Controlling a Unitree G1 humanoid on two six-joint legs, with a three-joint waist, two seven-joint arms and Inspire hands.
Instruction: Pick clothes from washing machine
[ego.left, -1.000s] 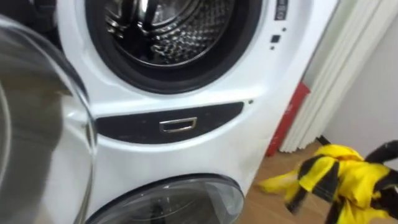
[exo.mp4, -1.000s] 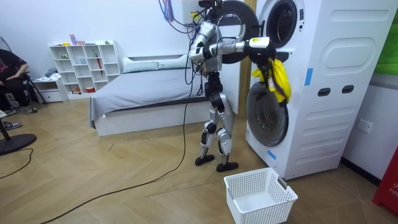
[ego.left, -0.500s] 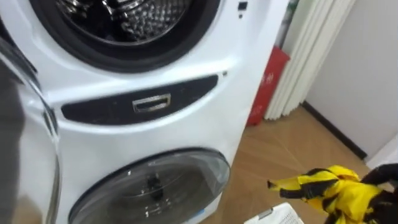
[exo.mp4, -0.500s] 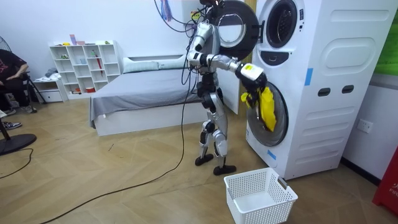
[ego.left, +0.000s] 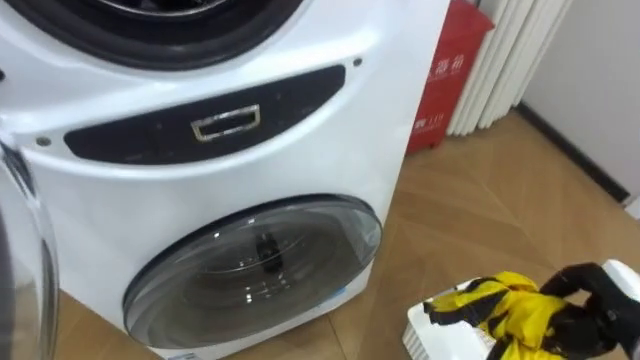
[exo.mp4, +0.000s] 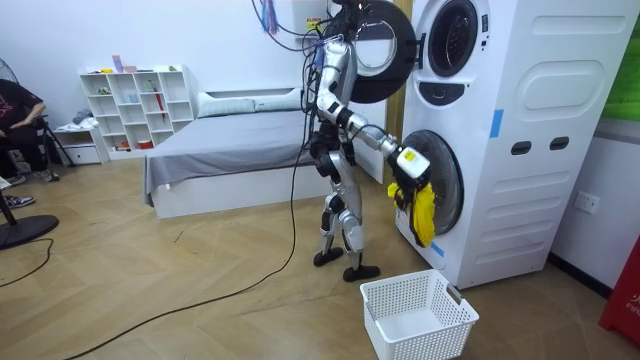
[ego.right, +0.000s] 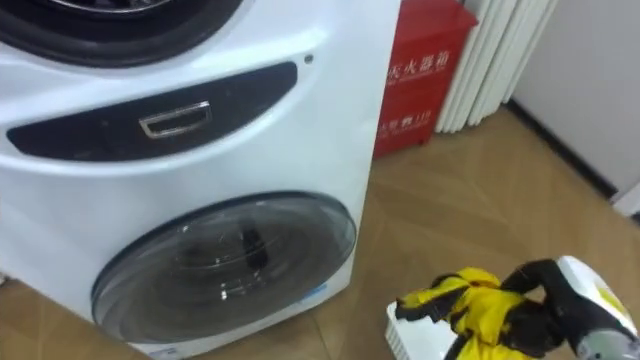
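The tall white stacked washing machine (exo.mp4: 500, 140) is faced by the robot, which stands close before it on the wooden floor (exo.mp4: 200, 270); its round dark-rimmed upper door (exo.mp4: 378, 50) is swung open, so that the drum can be reached; the lower round glass door (ego.left: 255, 265) is shut. The white lattice plastic laundry basket (exo.mp4: 415, 315) is set on the floor just in front of the machine, evidently as the place for what is taken out. The crumpled yellow-and-black garment (ego.left: 505, 310) is out of the drum and is carried low before the lower door, at the basket's near corner; whether it is over the corner or just beside it cannot be told. The right hand (ego.left: 600, 300) is curled round a bunch of the cloth, dark fingers clamped on it, so that the rest hangs free; the arm is stretched forward and down, judged as a lowering toward the basket.
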